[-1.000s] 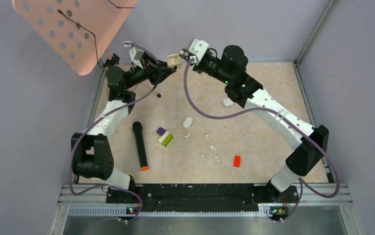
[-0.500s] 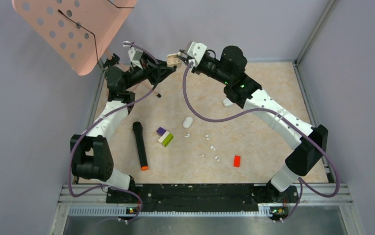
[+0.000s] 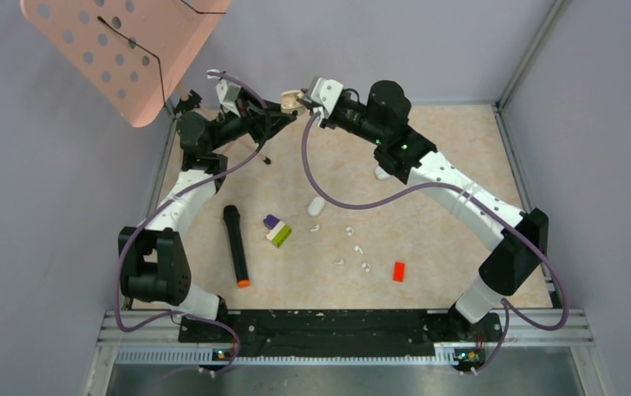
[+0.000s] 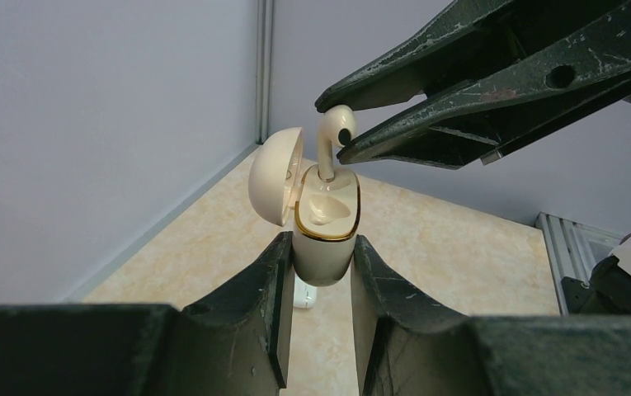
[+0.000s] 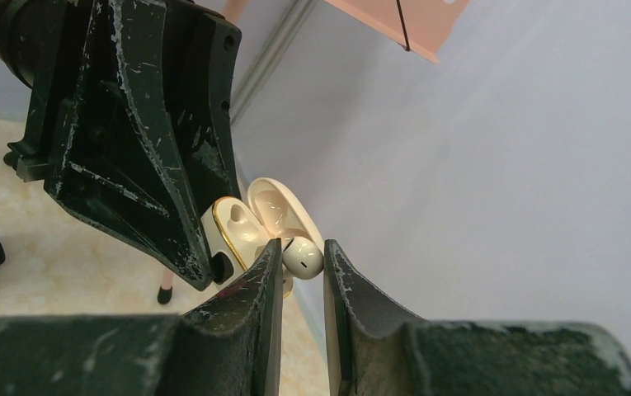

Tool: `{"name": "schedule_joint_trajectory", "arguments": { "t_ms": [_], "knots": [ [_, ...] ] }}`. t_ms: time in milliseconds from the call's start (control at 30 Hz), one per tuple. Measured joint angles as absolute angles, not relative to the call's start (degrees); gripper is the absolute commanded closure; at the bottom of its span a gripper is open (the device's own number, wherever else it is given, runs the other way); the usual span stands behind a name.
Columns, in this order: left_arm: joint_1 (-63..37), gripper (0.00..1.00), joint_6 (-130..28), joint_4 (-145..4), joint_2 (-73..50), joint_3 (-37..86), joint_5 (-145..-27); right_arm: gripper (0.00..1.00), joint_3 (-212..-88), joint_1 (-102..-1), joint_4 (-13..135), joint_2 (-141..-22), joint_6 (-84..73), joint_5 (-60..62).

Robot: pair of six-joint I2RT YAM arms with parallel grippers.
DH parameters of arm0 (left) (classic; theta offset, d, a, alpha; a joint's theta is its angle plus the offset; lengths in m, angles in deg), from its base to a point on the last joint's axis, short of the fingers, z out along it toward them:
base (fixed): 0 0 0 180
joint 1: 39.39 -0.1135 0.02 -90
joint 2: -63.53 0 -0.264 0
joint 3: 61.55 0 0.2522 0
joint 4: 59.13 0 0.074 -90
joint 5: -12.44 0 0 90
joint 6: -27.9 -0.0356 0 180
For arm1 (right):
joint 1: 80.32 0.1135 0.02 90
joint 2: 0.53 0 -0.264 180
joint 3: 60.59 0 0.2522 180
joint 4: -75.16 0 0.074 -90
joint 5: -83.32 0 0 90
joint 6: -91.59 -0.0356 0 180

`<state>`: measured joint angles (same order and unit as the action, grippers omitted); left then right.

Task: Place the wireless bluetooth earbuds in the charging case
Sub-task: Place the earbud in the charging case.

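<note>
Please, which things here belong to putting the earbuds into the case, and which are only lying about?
Belong to the job: charging case, lid open, in left gripper; earbud in right gripper; loose earbuds.
Lying about: black microphone, red brick, purple-green block, pink panel.

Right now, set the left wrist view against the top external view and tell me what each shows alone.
Left wrist only: the charging case with its lid open and near socket empty, and the earbud pinched in the right fingers, stem tip at the far socket. Top external only: loose earbuds, a black microphone and a red brick on the table. Both: left fingers holding the case, right fingers meeting it.
</note>
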<state>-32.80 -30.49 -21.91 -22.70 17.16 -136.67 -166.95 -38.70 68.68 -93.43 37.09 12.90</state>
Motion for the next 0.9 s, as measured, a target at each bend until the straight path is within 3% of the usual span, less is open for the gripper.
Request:
{"name": "schedule_joint_trajectory", "arguments": {
  "t_ms": [900],
  "knots": [
    [-33.2,1.0,-30.7,-22.0,-22.7,17.1,-135.8,1.0,-169.5,-38.7,67.5,-96.0,37.7,11.6]
  ]
}}
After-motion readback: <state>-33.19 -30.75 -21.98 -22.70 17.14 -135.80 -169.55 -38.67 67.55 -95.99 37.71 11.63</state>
